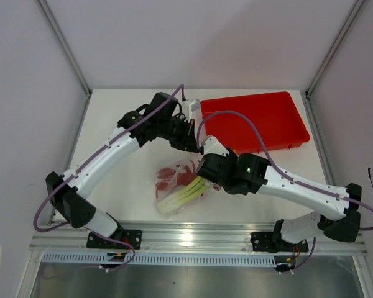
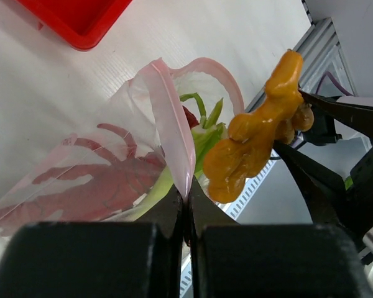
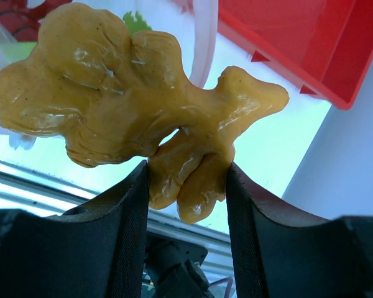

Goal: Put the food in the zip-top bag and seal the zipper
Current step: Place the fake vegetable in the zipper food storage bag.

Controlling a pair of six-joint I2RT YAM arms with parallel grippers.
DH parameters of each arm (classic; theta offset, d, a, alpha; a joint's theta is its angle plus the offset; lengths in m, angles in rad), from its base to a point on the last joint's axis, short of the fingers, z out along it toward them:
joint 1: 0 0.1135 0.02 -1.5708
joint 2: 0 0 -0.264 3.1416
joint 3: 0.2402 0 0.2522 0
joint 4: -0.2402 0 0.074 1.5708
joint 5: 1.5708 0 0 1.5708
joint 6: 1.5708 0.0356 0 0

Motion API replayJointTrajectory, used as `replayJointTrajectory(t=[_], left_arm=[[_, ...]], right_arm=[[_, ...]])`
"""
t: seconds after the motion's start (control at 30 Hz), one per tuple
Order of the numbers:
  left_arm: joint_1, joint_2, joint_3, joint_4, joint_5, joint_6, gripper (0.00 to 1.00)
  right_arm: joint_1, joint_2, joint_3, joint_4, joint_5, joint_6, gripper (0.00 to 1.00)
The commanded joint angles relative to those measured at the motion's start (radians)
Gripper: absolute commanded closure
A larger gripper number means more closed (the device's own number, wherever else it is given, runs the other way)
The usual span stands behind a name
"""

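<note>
I count one clear floppy plastic zip-top bag [image 2: 81,136]. Inside it are one long pale-green-and-white leafy bunch of stalks and, as far as the crumpled plastic lets me see, one dark red spiky piece [image 2: 112,180]. At the bag's mouth is one lumpy yellow-orange cluster [image 3: 130,99]. Beyond the bag is one red plastic tray [image 1: 273,118].

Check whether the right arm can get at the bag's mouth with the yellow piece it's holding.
Probably yes. The left gripper pinches the pinkish rim, holding the zip-top bag open, and the yellow piece in the right gripper hangs right beside the mouth, nothing between.
</note>
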Motion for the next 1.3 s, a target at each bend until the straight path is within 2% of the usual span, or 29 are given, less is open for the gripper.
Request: replayJointTrajectory(t=[0.0, 0.2, 0.4, 0.5, 0.57, 0.8, 0.97, 1.07, 1.1, 1.23, 1.27], left_arm=[[0.007, -0.072, -0.021, 0.021, 0.066, -0.024, 0.99], [0.007, -0.086, -0.029, 0.0, 0.103, -0.009, 0.99], [0.007, -0.106, -0.07, 0.017, 0.123, -0.01, 1.0], [0.007, -0.103, -0.072, 0.031, 0.136, -0.015, 1.0], [0.007, -0.097, -0.071, 0.038, 0.149, -0.013, 0.99], [0.007, -0.126, -0.1, 0.058, 0.156, -0.001, 0.99], [0.007, -0.159, -0.155, 0.086, 0.187, 0.0, 0.99], [0.007, -0.184, -0.188, 0.101, 0.208, 0.002, 0.99], [0.007, -0.19, -0.201, 0.104, 0.215, 0.0, 0.99], [0.007, -0.216, -0.244, 0.127, 0.262, -0.001, 0.99], [0.007, -0.227, -0.251, 0.136, 0.277, -0.004, 0.99]], right_arm=[[0.024, 0.023, 0.017, 0.077, 0.069, -0.05, 1.0], [0.035, 0.087, 0.036, 0.058, 0.19, -0.109, 1.0], [0.045, 0.095, 0.032, 0.093, 0.238, -0.158, 1.0], [0.1, 0.072, 0.032, 0.145, 0.177, -0.215, 1.0], [0.12, 0.049, 0.03, 0.178, 0.082, -0.253, 1.0], [0.137, 0.061, 0.056, 0.117, -0.209, -0.271, 1.0], [0.144, 0.067, 0.069, 0.11, -0.311, -0.272, 0.97], [0.145, 0.072, 0.087, 0.137, -0.272, -0.267, 0.85], [0.144, 0.07, 0.087, 0.151, -0.255, -0.266, 0.71], [0.14, 0.032, 0.046, 0.264, -0.186, -0.264, 0.55], [0.14, 0.023, 0.018, 0.318, -0.178, -0.263, 0.42]])
